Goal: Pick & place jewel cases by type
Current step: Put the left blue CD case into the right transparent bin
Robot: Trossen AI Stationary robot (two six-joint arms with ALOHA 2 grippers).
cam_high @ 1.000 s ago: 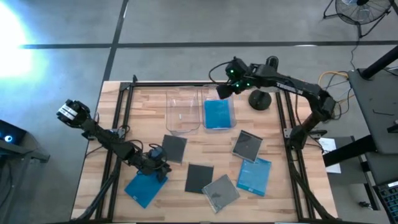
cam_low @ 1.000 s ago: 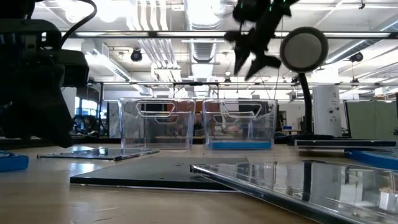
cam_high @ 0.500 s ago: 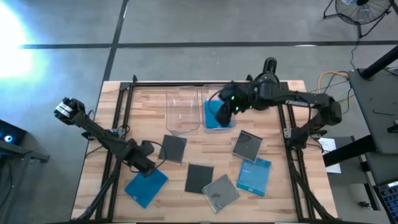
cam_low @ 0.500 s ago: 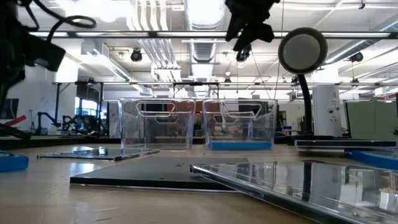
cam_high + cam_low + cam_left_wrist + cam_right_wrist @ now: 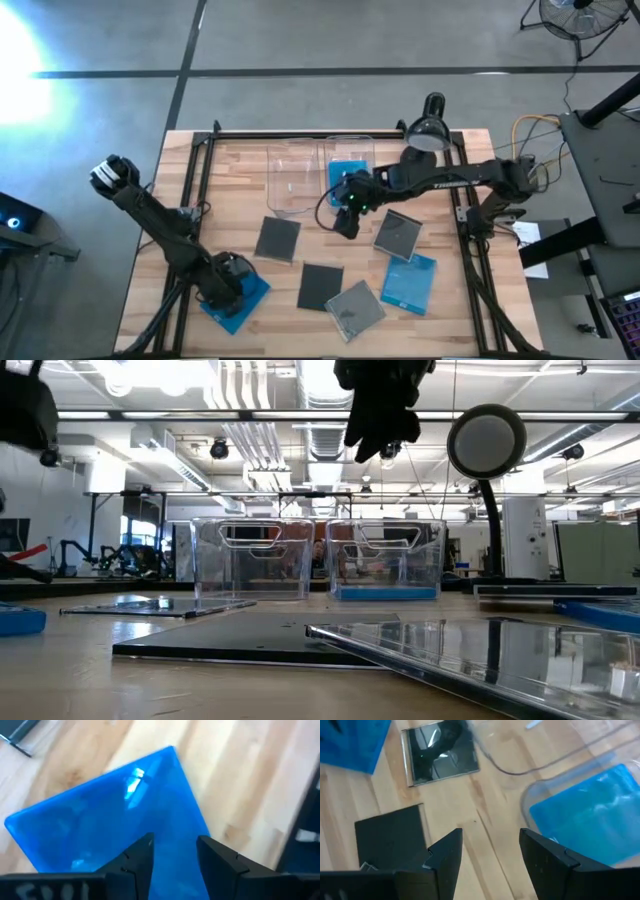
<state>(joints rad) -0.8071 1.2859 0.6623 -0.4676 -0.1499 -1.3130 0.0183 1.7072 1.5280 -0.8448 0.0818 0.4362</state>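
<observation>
Several jewel cases lie flat on the table. One blue case [image 5: 240,305] is near the left front, with my open left gripper [image 5: 226,282] right over it; its fingers [image 5: 141,857] frame the case's blue face [image 5: 110,810]. Dark cases [image 5: 278,238] [image 5: 320,285] sit mid-table, grey ones [image 5: 355,305] [image 5: 397,232] and a blue one [image 5: 408,282] to the right. Another blue case [image 5: 348,172] lies in the right clear bin. My open right gripper [image 5: 345,215] [image 5: 492,847] hangs over bare wood just near of the bins. My left gripper points down at the blue case near the table's left front, its open fingers over the case's face [image 5: 170,825]. Whether the fingertips touch it I cannot tell.
Two clear bins stand side by side at the far middle: the left one [image 5: 293,185] holds nothing I can see, the right one [image 5: 352,148] the blue case. A lamp [image 5: 428,135] stands at the far right. Black frame rails [image 5: 190,200] run along both table sides.
My right gripper has swung from above the right bin's far end toward the near edge and slightly left, ending over the wood in front of the bins. My left gripper has moved from beside the dark case toward the near-left, over the blue case.
</observation>
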